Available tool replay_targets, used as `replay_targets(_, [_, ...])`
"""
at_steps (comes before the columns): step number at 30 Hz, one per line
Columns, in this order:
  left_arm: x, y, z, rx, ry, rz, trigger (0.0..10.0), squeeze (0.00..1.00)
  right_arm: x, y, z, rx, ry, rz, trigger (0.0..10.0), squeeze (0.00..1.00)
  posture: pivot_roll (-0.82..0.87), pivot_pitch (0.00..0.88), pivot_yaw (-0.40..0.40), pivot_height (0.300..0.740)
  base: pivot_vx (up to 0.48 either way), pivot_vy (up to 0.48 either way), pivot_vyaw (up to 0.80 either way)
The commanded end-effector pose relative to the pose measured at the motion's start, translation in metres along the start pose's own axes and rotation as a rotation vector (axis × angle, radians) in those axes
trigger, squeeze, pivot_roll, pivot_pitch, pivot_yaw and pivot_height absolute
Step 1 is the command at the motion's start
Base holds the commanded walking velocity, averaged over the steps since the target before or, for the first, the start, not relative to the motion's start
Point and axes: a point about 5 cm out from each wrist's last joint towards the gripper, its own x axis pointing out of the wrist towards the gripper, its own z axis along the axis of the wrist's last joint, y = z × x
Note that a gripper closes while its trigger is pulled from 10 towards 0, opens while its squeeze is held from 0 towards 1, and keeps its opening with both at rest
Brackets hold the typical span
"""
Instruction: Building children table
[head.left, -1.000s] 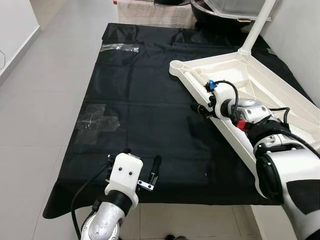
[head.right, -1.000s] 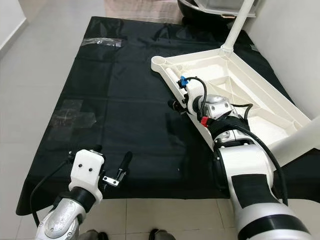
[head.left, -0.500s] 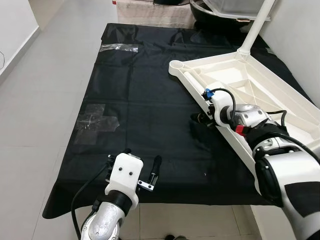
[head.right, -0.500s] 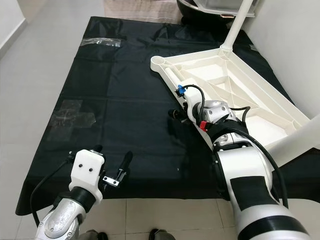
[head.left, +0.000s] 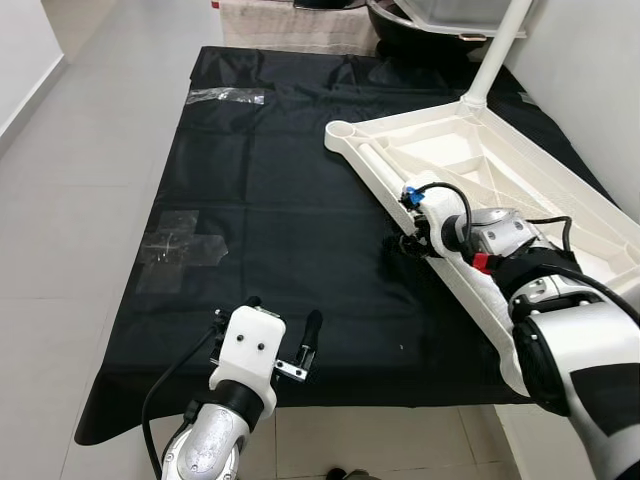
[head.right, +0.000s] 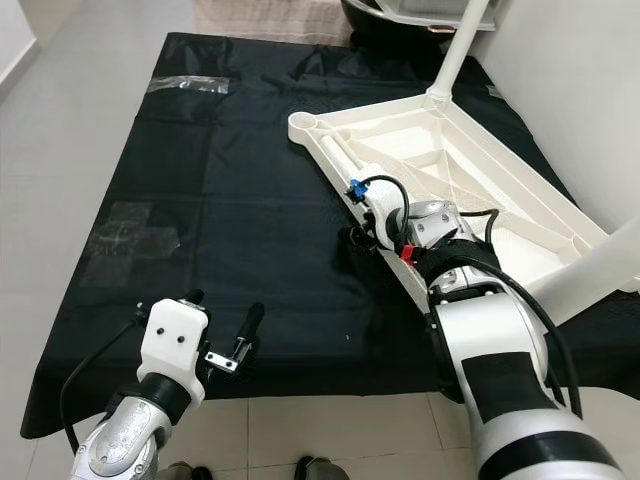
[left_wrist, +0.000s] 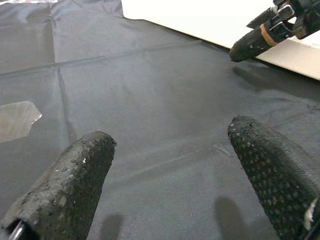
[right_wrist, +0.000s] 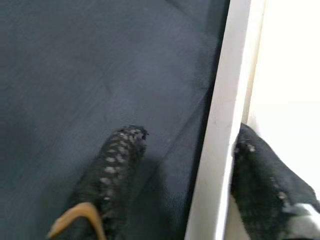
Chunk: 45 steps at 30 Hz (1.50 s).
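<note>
1. Right wrist view: the white tabletop (right_wrist: 220, 130) rim runs between the 2 fingers (right_wrist: 117, 170), 1 outside over the black cloth (right_wrist: 75, 75), 1 inside the panel. The jaws straddle the rim, part open; whether the pads press on it I cannot tell.
2. Left eye view: the tabletop (head.left: 500, 170) lies upside down on the cloth on the table, ahead and to the robot's right. Its long near rim runs from the far corner socket (head.left: 341, 131) back toward the robot, with 1 leg (head.left: 495, 55) standing at the other far corner.
3. Right gripper (head.left: 412, 243) sits on that rim about midway, so the right arm is the working one.
4. Left gripper (left_wrist: 170, 165) hovers low over bare cloth, well apart from the tabletop, jaws wide open and holding nothing.
</note>
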Motion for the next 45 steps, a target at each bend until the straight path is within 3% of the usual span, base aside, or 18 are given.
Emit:
replay_targets(1, [-0.002,-0.001,-0.004,0.007,0.023,0.003,10.0,0.00,0.011,0.017,-0.017,-0.008,0.070,0.120,0.0,0.00,0.06,0.197,-0.129,0.740,0.000,0.000,0.00])
replay_targets(6, [-0.001,0.000,-0.002,0.011,0.018,0.002,10.0,0.00,0.008,0.015,-0.006,-0.056,0.033,0.131,0.0,0.00,0.05,0.203,-0.126,0.740,0.000,0.000,0.00])
replay_targets(16, [0.003,0.005,-0.001,0.027,0.002,0.013,10.0,0.00,0.002,0.022,0.016,-0.153,-0.063,0.284,0.0,0.00,0.05,0.201,-0.120,0.740,0.000,0.000,0.00])
replay_targets(18, [0.003,0.006,-0.001,0.031,0.000,0.015,10.0,0.00,0.001,0.025,0.019,-0.184,-0.081,0.345,0.0,0.00,0.05,0.193,-0.118,0.740,0.000,0.000,0.00])
replay_targets(20, [0.005,0.009,0.000,0.039,-0.007,0.021,10.0,0.00,-0.004,0.036,0.019,-0.275,-0.109,0.541,0.0,0.00,0.05,0.187,-0.118,0.740,0.000,0.000,0.00])
replay_targets(21, [0.005,0.009,0.000,0.039,-0.007,0.021,10.0,0.00,-0.004,0.036,0.019,-0.275,-0.109,0.541,0.0,0.00,0.05,0.187,-0.118,0.740,0.000,0.000,0.00])
replay_targets(24, [0.006,0.011,0.001,0.045,-0.012,0.026,10.0,0.00,-0.011,0.043,0.014,-0.364,-0.121,0.700,0.0,0.00,0.05,0.187,-0.118,0.740,0.000,0.000,0.00])
replay_targets(29, [0.006,0.012,0.000,0.051,-0.011,0.028,10.0,0.00,-0.019,0.045,0.002,-0.457,-0.059,0.838,0.0,0.00,0.06,0.171,-0.117,0.740,0.000,0.000,0.00])
replay_targets(37, [0.006,0.011,0.000,0.048,-0.012,0.024,10.0,0.00,-0.018,0.047,0.005,-0.568,-0.093,0.804,0.0,0.00,0.06,0.165,-0.113,0.740,0.000,0.000,0.00])
replay_targets(41, [0.007,0.010,0.000,0.051,-0.014,0.018,10.0,0.00,-0.017,0.048,0.010,-0.692,-0.122,0.737,0.0,0.00,0.06,0.158,-0.114,0.740,0.000,0.000,0.00])
replay_targets(45, [0.007,0.011,-0.001,0.054,-0.009,0.014,10.0,0.00,-0.021,0.047,0.011,-0.774,-0.123,0.767,0.0,0.00,0.06,0.159,-0.116,0.740,0.000,0.000,0.00])
